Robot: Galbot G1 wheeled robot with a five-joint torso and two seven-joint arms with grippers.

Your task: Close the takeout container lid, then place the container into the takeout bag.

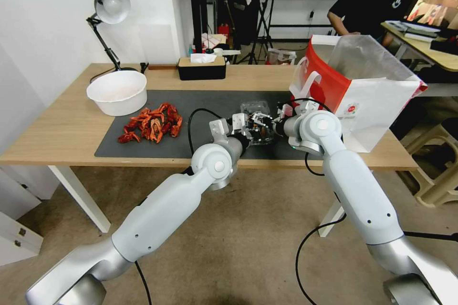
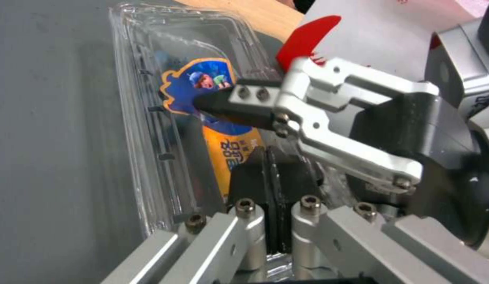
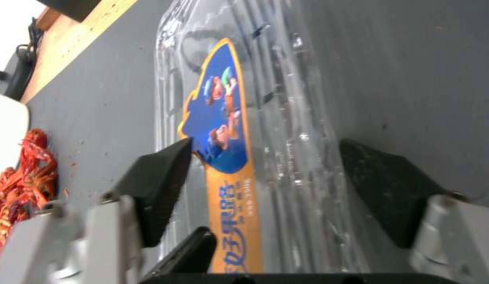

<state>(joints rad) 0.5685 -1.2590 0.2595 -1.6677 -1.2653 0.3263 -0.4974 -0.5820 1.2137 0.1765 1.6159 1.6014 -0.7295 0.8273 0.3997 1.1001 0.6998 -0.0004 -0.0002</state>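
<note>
The clear takeout container [image 1: 255, 107] lies on the dark mat [image 1: 191, 145] near the table's middle. Its lid [image 2: 150, 98] faces up and carries a blue-and-orange label [image 3: 223, 130]. My left gripper [image 2: 271, 157] is shut, with its black pads together and their tips resting on the lid's label. My right gripper [image 3: 268, 146] is open and straddles the lid from the opposite side; one finger [image 2: 223, 105] lies over the label. In the head view both grippers [image 1: 255, 128] [image 1: 267, 121] meet at the box. The red-and-white takeout bag [image 1: 367, 100] stands open just right of it.
A white bowl [image 1: 117, 91] and a pile of red crayfish [image 1: 152, 124] lie to the left on the table. A black tissue box [image 1: 201, 67] and a desk lamp [image 1: 109, 7] stand at the back. The table's front edge is close under my arms.
</note>
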